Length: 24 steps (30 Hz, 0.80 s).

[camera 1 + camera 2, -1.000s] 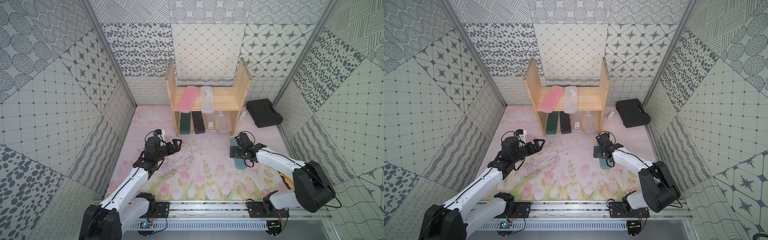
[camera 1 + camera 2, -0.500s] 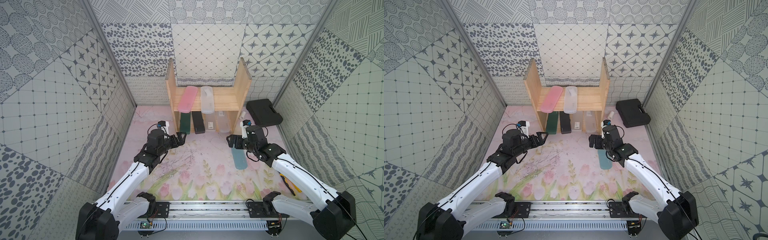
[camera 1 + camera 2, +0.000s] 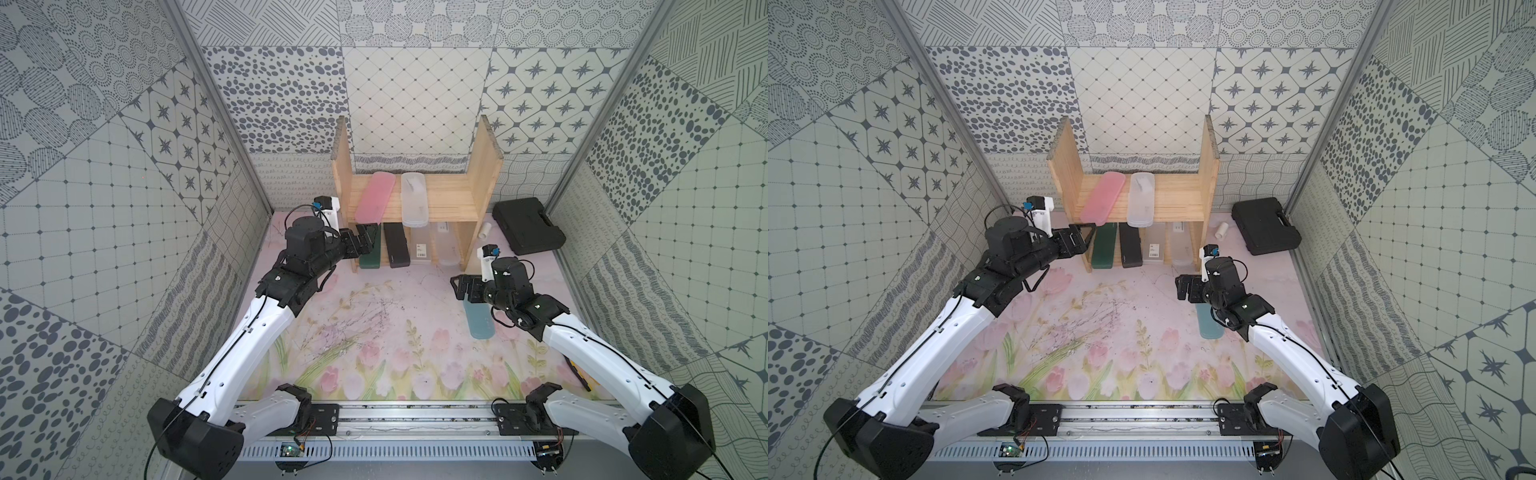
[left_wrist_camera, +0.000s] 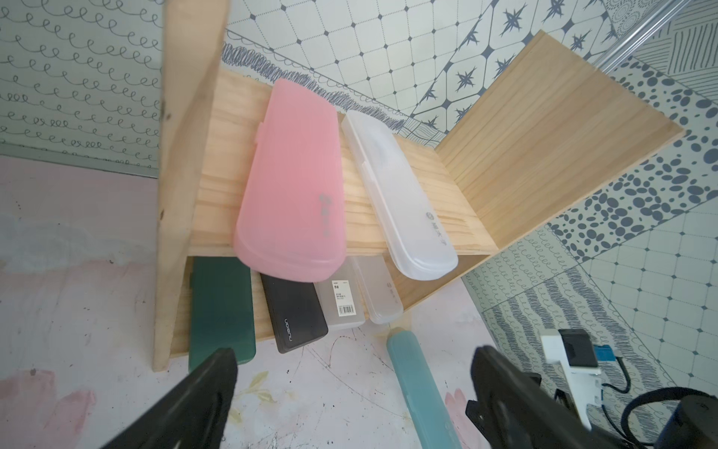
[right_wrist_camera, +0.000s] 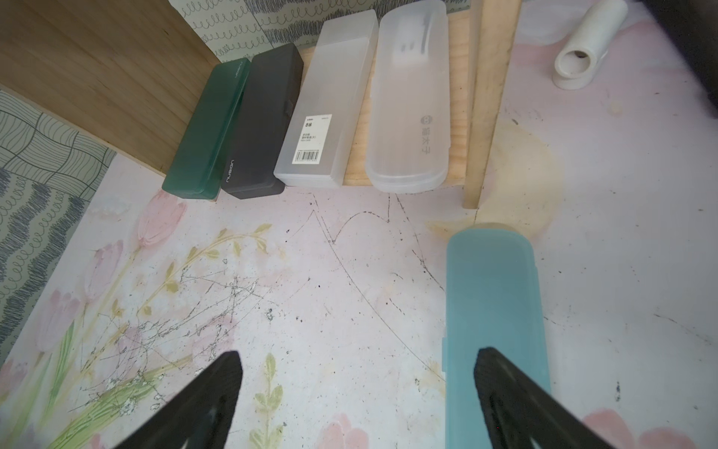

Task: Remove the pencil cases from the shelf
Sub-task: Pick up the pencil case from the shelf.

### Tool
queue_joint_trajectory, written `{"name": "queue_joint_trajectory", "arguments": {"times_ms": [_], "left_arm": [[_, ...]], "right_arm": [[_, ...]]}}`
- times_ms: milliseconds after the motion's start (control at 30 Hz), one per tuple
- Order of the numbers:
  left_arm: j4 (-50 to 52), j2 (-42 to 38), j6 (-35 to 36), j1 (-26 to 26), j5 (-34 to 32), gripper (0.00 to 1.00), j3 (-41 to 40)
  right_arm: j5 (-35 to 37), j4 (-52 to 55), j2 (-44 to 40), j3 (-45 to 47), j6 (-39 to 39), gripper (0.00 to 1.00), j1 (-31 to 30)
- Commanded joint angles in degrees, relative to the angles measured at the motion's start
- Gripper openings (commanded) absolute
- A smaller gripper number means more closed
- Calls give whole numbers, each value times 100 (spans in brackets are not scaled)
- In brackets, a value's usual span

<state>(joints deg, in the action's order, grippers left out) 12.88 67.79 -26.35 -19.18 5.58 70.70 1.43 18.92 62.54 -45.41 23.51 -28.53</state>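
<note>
Hovering wide open and empty at the near left corner of the shelf (image 3: 485,166), the left gripper (image 3: 371,243) faces the pink case (image 3: 374,199) above and the green case (image 4: 221,307) below. The right gripper (image 3: 462,286), equally wide and empty, hangs over the blue case (image 3: 480,326) lying on the mat (image 3: 374,332). Six cases sit unremoved; the next move probably calls for a square grip across one's narrow width.

Patterned wall panels (image 3: 415,104), grey on pale green-white (dots, stars, lattices, squiggles, hatching), close in three sides and are joined by slanting metal corner posts (image 3: 216,104). The worktop (image 3: 415,291) carries a scuffed pink mat (image 3: 353,374) printed with tulips, under soft, even light.
</note>
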Motion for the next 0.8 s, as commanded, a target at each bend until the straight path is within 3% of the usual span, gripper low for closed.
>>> {"name": "queue_joint_trajectory", "arguments": {"times_ms": [0, 267, 767], "left_arm": [[681, 525, 685, -94, -484, 99, 841], [1191, 1418, 1228, -112, -1020, 99, 1679], [982, 1962, 1579, -251, -1475, 95, 1745]], "right_arm": [[-66, -356, -84, 68, -144, 98, -12], [-143, -458, -57, 105, -247, 98, -12], [-148, -540, 61, 142, -317, 98, -7]]}}
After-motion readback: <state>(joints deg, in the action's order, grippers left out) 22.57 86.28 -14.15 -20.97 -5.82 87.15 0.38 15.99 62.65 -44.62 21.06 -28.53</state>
